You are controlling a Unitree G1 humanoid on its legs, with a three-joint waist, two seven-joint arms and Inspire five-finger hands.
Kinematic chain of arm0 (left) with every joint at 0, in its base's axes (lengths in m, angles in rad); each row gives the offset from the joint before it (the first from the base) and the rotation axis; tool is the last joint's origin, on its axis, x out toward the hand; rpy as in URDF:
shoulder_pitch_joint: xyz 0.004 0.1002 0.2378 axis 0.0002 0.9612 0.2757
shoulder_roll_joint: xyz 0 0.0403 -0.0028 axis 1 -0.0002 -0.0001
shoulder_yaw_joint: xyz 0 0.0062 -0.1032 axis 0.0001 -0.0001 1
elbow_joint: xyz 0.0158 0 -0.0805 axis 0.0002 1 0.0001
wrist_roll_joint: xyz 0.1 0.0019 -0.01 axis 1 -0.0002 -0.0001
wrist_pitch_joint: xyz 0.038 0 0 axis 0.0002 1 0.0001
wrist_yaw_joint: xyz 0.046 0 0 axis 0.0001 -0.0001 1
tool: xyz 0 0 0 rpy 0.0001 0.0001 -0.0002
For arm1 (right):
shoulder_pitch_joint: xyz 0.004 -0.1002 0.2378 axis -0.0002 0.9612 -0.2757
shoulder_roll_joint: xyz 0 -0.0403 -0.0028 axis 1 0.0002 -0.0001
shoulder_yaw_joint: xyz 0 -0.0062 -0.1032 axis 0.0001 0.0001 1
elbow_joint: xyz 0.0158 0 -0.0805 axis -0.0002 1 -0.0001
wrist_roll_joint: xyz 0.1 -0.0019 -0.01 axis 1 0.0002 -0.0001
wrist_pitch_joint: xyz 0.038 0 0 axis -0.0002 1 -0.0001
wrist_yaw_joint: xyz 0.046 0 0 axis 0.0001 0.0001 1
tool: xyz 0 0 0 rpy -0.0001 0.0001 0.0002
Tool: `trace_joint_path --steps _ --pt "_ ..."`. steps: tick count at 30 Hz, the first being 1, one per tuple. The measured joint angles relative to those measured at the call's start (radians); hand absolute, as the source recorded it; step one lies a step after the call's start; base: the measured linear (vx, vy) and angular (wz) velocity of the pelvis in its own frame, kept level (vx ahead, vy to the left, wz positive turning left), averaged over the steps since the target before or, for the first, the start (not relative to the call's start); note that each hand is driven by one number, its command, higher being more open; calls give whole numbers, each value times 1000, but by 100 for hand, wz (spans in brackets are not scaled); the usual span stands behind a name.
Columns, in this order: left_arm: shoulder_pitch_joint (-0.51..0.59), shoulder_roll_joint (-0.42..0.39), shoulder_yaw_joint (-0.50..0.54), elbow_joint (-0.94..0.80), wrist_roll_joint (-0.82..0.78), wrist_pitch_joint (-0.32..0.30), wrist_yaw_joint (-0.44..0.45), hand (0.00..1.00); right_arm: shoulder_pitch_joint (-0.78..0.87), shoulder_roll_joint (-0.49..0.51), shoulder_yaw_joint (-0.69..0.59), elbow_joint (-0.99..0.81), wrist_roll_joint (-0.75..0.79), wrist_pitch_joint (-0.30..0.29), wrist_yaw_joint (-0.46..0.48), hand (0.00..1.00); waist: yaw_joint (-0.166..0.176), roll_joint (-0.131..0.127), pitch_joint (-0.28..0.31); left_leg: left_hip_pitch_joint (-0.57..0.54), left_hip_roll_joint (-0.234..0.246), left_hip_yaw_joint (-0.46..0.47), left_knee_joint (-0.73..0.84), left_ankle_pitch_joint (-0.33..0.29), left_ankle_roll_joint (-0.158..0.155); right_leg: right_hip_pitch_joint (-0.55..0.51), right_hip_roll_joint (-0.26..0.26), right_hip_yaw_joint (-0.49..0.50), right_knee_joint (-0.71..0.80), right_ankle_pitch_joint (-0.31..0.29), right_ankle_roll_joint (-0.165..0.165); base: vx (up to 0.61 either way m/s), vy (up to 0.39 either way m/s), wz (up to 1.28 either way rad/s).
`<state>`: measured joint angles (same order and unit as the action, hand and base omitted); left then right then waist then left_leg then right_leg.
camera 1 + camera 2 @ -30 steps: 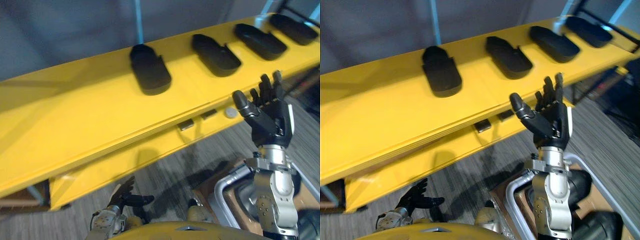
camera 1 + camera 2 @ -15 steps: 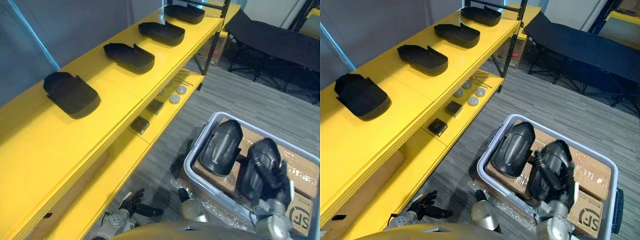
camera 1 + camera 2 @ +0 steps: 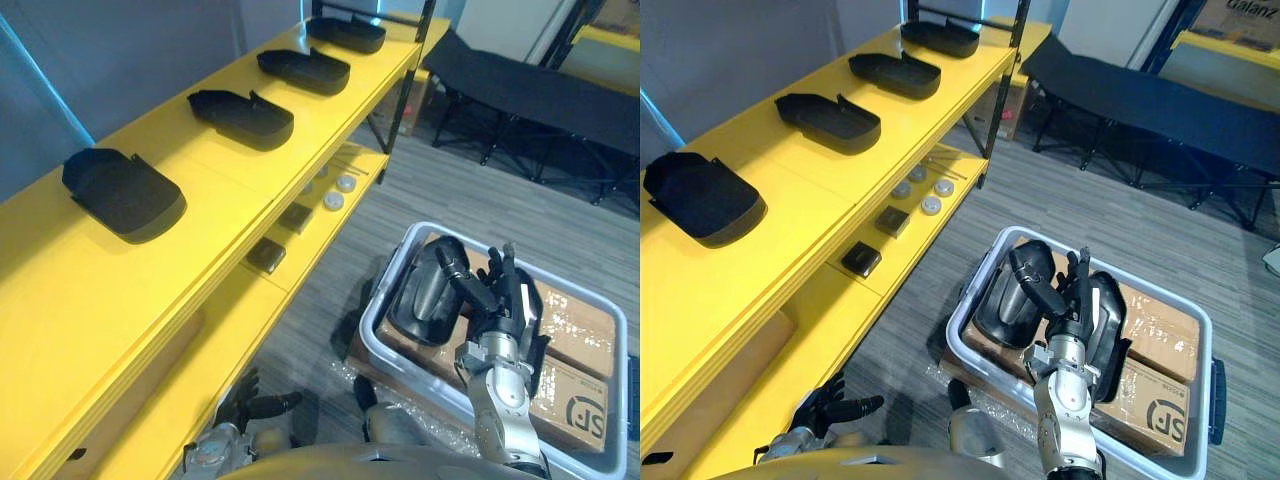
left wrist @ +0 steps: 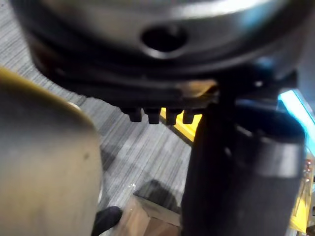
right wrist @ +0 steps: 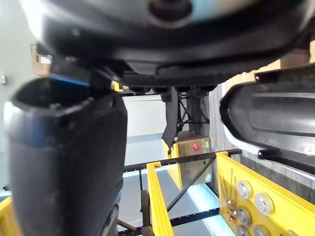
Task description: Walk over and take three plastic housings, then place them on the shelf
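Silver-grey arm w/ blk robot hand

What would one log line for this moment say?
right hand: open, over bin | left hand: open, low | bin: two housings | shelf: four housings

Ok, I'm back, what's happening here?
The right hand, open and empty, hovers over the grey bin, where two black housings lie on boxes. Four more housings sit along the top of the yellow shelf. The left hand hangs open, low by the shelf.
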<state>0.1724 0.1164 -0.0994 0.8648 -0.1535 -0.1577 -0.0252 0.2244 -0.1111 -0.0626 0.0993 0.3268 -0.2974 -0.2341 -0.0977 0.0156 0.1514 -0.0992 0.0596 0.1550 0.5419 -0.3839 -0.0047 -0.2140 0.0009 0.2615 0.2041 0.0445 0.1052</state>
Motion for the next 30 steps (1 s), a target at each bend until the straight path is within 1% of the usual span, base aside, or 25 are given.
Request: trace_joint_path --steps 2,5,6,7,8,9,10,11,12,13,14,15,17,18,19,21,22,23,24,25,26,27,28,29,30 --pt "-19 -14 -1 -6 4 5 7 100 41 28 13 -31 44 0 -21 100 3 13 34 6 1 -39 65 -18 7 -12 8 -13 83 -11 1 9 86 -23" --pt "-18 -35 21 -48 -38 11 6 100 113 85 14 -58 48 -9 -17 100 -2 5 55 40 -4 -26 65 -46 28 -3 7 -31 94 -7 0 -80 107 -43" --pt "-8 -46 50 -78 -55 11 0 100 140 116 17 -58 80 -20 6 100 12 -7 65 60 5 14 55 -52 36 6 1 -86 65 23 -12 -159 53 -93" --pt "5 -59 83 -101 -73 15 12 100 172 133 25 -57 84 -23 32 100 22 -4 75 82 16 58 19 -49 47 31 -19 -170 26 41 -25 -179 40 -98" --pt "9 -61 91 -110 -77 21 21 100 184 133 33 -57 82 -26 44 100 22 -10 75 88 20 77 9 -43 53 31 -33 -222 41 35 -26 -193 29 -91" --pt "15 -63 108 -120 -84 38 34 100 193 129 52 -57 80 -36 68 100 23 -12 74 91 33 109 -7 -32 59 26 -59 -290 92 12 -49 -178 33 -84" --pt "15 -60 110 -120 -88 58 37 100 188 126 71 -57 75 -52 71 100 32 -3 75 91 51 138 -25 -17 63 20 -86 -323 165 -8 -77 -170 30 -82" --pt "15 -59 112 -119 -89 68 37 100 183 126 80 -57 71 -57 71 100 42 3 75 92 63 151 -34 -9 62 16 -102 -330 206 -16 -90 -129 5 -73" --pt "22 -54 117 -115 -89 78 38 100 158 123 113 -49 53 -59 61 100 54 13 75 90 93 174 -44 7 60 14 -143 -343 299 -36 -120 -95 -35 -73" --pt "32 -40 118 -102 -87 82 37 100 106 115 152 -13 31 -59 46 100 70 15 75 87 123 197 -52 21 54 13 -193 -344 393 -51 -149 -104 -89 -78" --pt "33 -30 131 -95 -90 95 34 100 57 106 193 25 31 -59 29 100 79 13 74 82 145 209 -57 32 45 16 -235 -345 452 -60 -165 -88 -110 -60" --pt "29 -24 138 -90 -86 94 35 100 26 103 217 48 30 -58 14 100 85 13 74 77 159 213 -58 39 38 20 -259 -343 481 -63 -170 -88 -152 -48" --pt "31 5 149 -65 -103 91 37 100 -45 111 277 102 0 -39 -36 100 107 9 72 64 195 226 -80 74 8 60 -330 -330 504 -60 -169 -69 -203 -36" --pt "33 10 148 -56 -135 91 38 100 -49 114 282 103 -11 -34 -47 100 108 8 71 58 201 226 -85 82 -1 69 -338 -321 495 -60 -168 -49 -255 -15" --pt "38 19 149 -37 -205 93 43 100 -43 122 282 102 -49 -30 -70 100 108 -2 66 43 205 225 -95 103 -17 86 -350 -304 467 -59 -166 -40 -314 -8" --pt "53 25 156 -17 -289 96 48 100 -16 123 266 102 -87 -9 -100 100 107 -19 56 10 221 222 -89 126 -45 109 -347 -311 379 -46 -135 -61 -434 -5" --pt "65 28 163 -9 -323 96 43 100 8 128 240 102 -86 -7 -103 100 107 -35 46 -23 232 215 -70 137 -65 130 -340 -351 284 -17 -80 -94 -589 -2" --pt "71 28 185 1 -368 96 40 100 39 125 211 102 -87 -7 -97 100 106 -57 35 -54 240 202 -51 149 -86 157 -341 -430 198 -47 17 -81 -507 -8" --pt "70 20 193 11 -400 96 48 100 48 118 195 105 -88 -6 -92 100 107 -58 34 -64 250 198 -53 162 -100 182 -330 -454 153 -82 74 -64 -405 -20" --pt "72 10 199 18 -448 96 54 100 58 107 177 104 -89 -6 -82 100 109 -50 38 -71 260 195 -70 189 -116 206 -315 -488 93 -120 117 -54 -454 -21" --pt "74 -11 203 36 -553 98 59 100 71 79 138 104 -92 -6 -57 100 93 -26 55 -67 272 169 -118 243 -128 242 -278 -535 19 -162 113 -55 -540 -7" --pt "74 -21 208 44 -576 98 61 100 81 66 122 104 -96 -6 -52 100 85 -12 63 -65 278 149 -132 266 -120 261 -262 -551 -3 -169 103 -34 -431 16" --pt "77 -38 223 55 -592 100 61 100 101 38 96 104 -114 -2 -49 100 74 7 75 -61 291 127 -146 302 -103 284 -237 -573 -19 -172 95 -60 -339 26" --pt "103 -62 233 68 -591 96 52 100 137 2 67 103 -150 0 -50 100 67 24 82 -32 294 121 -159 352 -119 305 -222 -576 -15 -180 79 -80 -287 9" --pt "116 -73 237 69 -593 90 45 100 145 -12 60 102 -157 -1 -51 100 71 28 81 -15 280 111 -163 351 -131 308 -227 -566 -14 -182 75 -85 -225 -23"
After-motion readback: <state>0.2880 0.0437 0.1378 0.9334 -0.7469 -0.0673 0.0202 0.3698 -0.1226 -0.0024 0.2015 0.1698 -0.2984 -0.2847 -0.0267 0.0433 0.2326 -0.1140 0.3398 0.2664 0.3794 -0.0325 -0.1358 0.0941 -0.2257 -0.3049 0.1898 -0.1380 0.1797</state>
